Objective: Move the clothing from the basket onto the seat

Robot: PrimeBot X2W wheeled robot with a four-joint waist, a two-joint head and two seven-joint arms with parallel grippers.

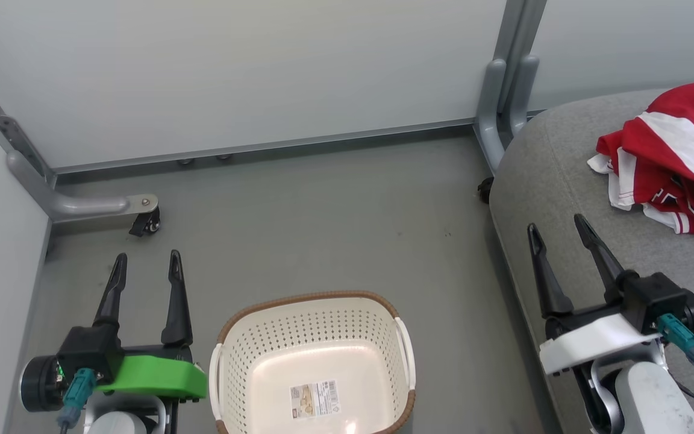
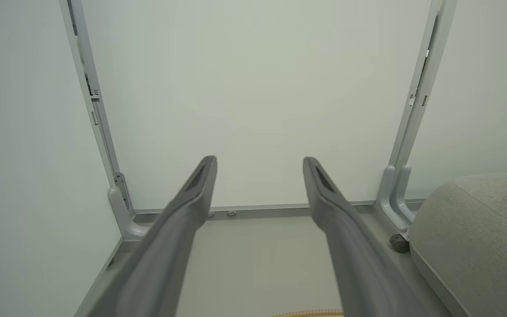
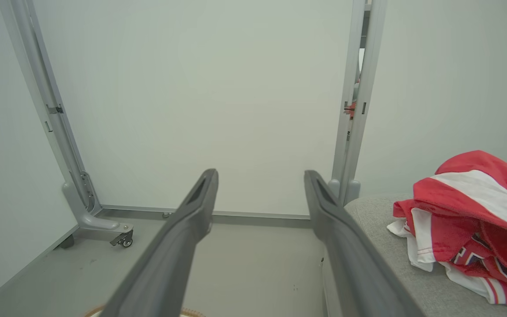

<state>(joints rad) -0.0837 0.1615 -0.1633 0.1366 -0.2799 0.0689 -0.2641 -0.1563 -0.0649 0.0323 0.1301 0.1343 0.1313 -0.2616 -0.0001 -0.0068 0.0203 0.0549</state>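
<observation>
Grey floor (image 1: 323,211) is seen beneath the left gripper (image 1: 148,255), held beside the basket (image 1: 311,296), fingers spread wide; the right gripper (image 1: 555,223) is held over the seat (image 1: 552,163), likewise spread.

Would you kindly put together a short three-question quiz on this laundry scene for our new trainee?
1. True or false: some of the clothing lies in the basket.
2. Where is the clothing? A) draped over the basket's rim B) piled on the seat C) held in a gripper
3. Fill in: the left gripper and the right gripper both stand ____, holding nothing.
Key: 1 false; 2 B; 3 open.
</observation>
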